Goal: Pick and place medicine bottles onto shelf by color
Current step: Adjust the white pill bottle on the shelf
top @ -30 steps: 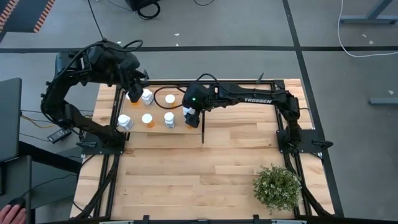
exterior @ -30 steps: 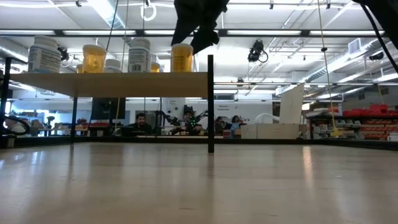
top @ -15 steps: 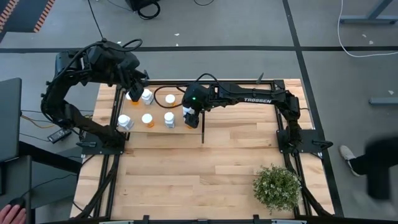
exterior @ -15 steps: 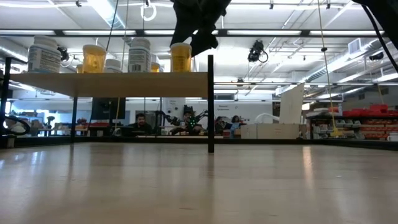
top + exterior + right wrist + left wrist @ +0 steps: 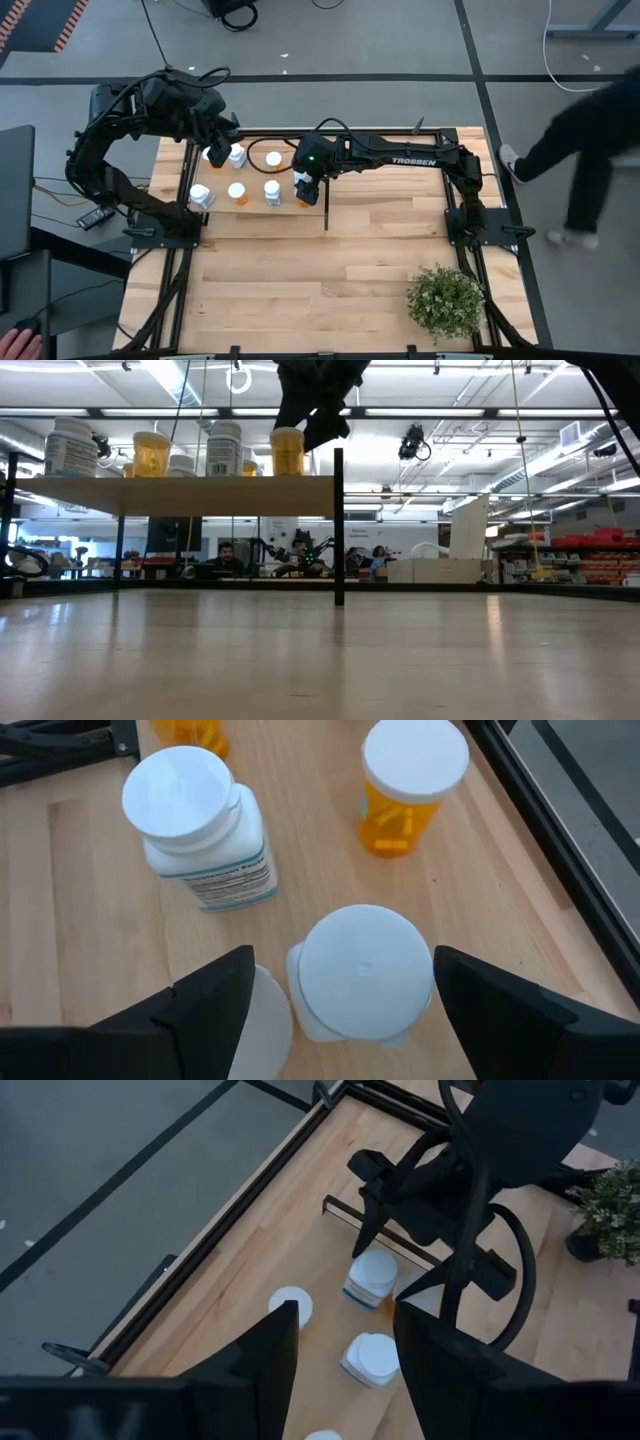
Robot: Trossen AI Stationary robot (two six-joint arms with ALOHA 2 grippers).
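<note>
I count eight medicine bottles (image 5: pixel 237 192) on the shelf (image 5: pixel 255 206). The right gripper (image 5: pixel 305 188) is spread around the one at its divider end. The left gripper (image 5: pixel 215 150) hangs spread over the shelf's far end. One plant (image 5: pixel 445 302) shares the plank table (image 5: pixel 330 270), and people sit beyond the shelf.

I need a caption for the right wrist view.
Open right gripper straddling a white-capped medicine bottle on the light-wood shelf.

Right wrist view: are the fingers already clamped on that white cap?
No: the right gripper stands open, gaps showing between each finger and the white cap.
</note>
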